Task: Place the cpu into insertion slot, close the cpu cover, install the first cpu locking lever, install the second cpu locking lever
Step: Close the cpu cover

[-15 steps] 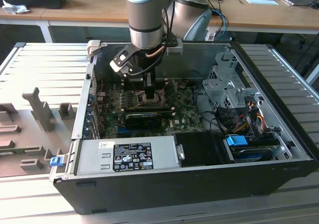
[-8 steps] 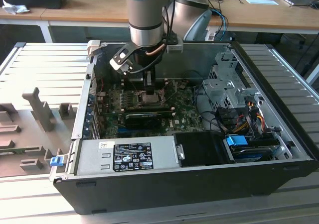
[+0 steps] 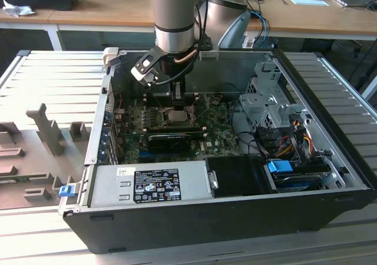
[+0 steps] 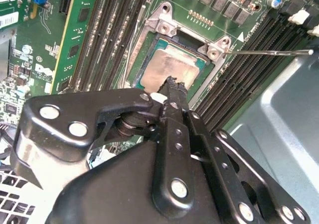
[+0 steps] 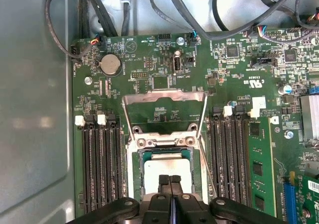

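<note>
The cpu (image 5: 167,165) lies flat in the insertion slot (image 5: 164,143) on the green board, its dull silver top showing in both wrist views (image 4: 174,67). My gripper (image 5: 170,178) is shut with nothing between its fingers; its tips (image 4: 172,82) are directly over the chip's near edge, and contact cannot be told. The cpu cover (image 5: 149,95) stands raised behind the slot, its window open to the board. One thin locking lever (image 5: 203,115) stands up beside the cover; a wire lever (image 4: 269,51) sticks out sideways. In the exterior view the gripper (image 3: 177,100) hangs over the slot (image 3: 177,115).
Black memory slots (image 5: 99,164) flank the socket on both sides. Cables (image 5: 199,10) run along the board's far edge. A power supply (image 3: 150,185) fills the case's front, and a drive cage (image 3: 268,103) stands on the exterior view's right.
</note>
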Robot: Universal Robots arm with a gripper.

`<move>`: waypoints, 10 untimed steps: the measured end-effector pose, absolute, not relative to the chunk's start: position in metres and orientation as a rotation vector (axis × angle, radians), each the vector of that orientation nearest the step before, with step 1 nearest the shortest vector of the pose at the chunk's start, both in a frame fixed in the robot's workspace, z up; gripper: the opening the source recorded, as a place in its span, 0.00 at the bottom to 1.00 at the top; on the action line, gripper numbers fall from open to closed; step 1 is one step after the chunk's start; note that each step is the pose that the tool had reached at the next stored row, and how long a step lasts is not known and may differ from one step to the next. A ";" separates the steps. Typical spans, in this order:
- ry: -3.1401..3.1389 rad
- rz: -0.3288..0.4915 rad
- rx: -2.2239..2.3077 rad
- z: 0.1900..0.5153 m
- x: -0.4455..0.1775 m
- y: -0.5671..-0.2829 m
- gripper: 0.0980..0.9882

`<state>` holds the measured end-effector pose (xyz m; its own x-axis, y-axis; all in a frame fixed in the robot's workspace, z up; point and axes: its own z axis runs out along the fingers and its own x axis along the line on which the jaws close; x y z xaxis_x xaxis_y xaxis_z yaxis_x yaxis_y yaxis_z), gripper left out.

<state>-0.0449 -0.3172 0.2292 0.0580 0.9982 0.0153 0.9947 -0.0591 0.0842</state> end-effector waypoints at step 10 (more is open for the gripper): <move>2.120 0.104 2.249 0.234 -0.045 -0.317 0.01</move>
